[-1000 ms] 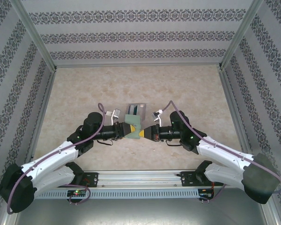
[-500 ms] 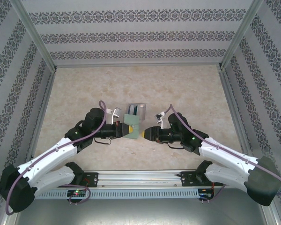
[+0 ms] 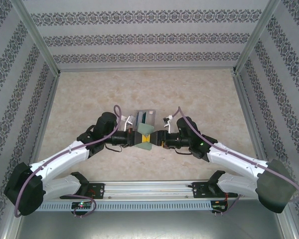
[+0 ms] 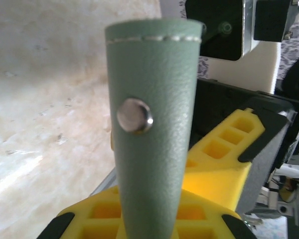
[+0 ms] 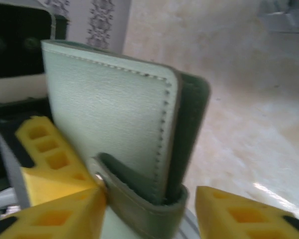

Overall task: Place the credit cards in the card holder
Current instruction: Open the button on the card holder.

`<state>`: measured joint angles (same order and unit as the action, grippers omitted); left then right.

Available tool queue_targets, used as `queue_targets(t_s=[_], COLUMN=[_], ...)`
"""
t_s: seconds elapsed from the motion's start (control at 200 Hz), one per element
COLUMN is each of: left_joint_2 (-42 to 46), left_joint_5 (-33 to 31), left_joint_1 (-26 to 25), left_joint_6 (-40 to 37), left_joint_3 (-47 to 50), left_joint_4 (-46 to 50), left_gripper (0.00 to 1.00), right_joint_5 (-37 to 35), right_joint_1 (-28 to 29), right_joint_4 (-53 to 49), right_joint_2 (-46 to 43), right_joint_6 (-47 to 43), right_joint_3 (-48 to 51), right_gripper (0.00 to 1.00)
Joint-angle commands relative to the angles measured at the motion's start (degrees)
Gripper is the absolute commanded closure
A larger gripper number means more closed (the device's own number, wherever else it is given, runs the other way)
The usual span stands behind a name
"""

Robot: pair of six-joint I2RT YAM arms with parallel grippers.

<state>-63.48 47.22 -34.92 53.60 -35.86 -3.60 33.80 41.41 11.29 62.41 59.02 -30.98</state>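
The table [image 3: 89, 99] is a pale beige, marbled sheet, lit evenly and bare across its far half. Walls [image 3: 149, 37] papered in grey-and-white ornamental stripes close it in on three sides, with bare metal posts [image 3: 37, 37] rising at the corners. A metal rail [image 3: 149, 186] along the near edge carries both arm bases. The arms reach inward and meet near the middle of the table, where the wallet [image 3: 145, 145] hangs between them, off the surface. The left gripper [image 3: 138, 138] is clamped on it: in the left wrist view the green wallet [image 4: 152, 149] stands up out of the yellow fingers [image 4: 97, 211], narrow edge and silver snap stud [image 4: 134, 115] facing the camera. The right gripper [image 3: 154, 140] faces it with its jaws apart, astride the wallet's tab end. In the right wrist view one finger [image 5: 55, 214] touches the snap tab [image 5: 139, 204], while the other [image 5: 239, 214] sits just beside it with a sliver of gap. The wallet [image 5: 109, 124] is folded shut there, its stitched flat face showing. Just behind the grippers a clear stand [image 3: 141, 115] sits on the table with the cards [image 3: 148, 117] on edge in it, a blue one among them.
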Motion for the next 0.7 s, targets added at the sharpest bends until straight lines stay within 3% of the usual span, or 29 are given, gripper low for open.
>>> queue_targets(t_s=[0.0,0.115,0.16,0.225,0.315,0.405,0.535,0.699], left_joint_2=[-0.39,0.50,1.18,2.40,4.12,5.76,7.35,5.79], left_joint_5=[8.42,8.11,7.54,6.37,5.08,3.95,2.80,3.32], left_joint_1=[-0.09,-0.13,0.00,0.02,0.92,2.57,4.58,4.61], left_joint_6=[3.88,3.34,2.20,-0.67,-2.01,-0.07,1.79,0.73], left_joint_3=[0.35,-0.07,-0.94,-2.47,-2.84,-0.83,0.85,0.27], left_joint_4=[-11.14,-9.84,-7.17,-1.52,2.21,0.93,-0.49,-1.30], left_gripper=[0.92,0.86,0.73,0.41,0.30,0.31,0.52,0.69], right_joint_5=[3.95,5.37,5.40,5.01,4.51,4.77,6.53,8.38], right_joint_1=[-2.32,-3.06,-3.26,-3.83,-4.44,-4.74,-4.74,-3.98], right_joint_4=[13.34,15.40,15.14,13.47,12.57,12.83,14.02,13.89], right_joint_2=[-0.47,-1.95,-2.89,-4.29,-5.52,-5.73,-4.49,-2.81], right_joint_6=[6.30,8.32,8.56,7.84,7.55,7.85,8.39,7.42], right_joint_3=[2.62,3.10,3.34,3.68,4.84,5.83,6.46,5.05], right_gripper=[0.72,0.94,0.96,0.96,0.97,0.97,0.96,0.95])
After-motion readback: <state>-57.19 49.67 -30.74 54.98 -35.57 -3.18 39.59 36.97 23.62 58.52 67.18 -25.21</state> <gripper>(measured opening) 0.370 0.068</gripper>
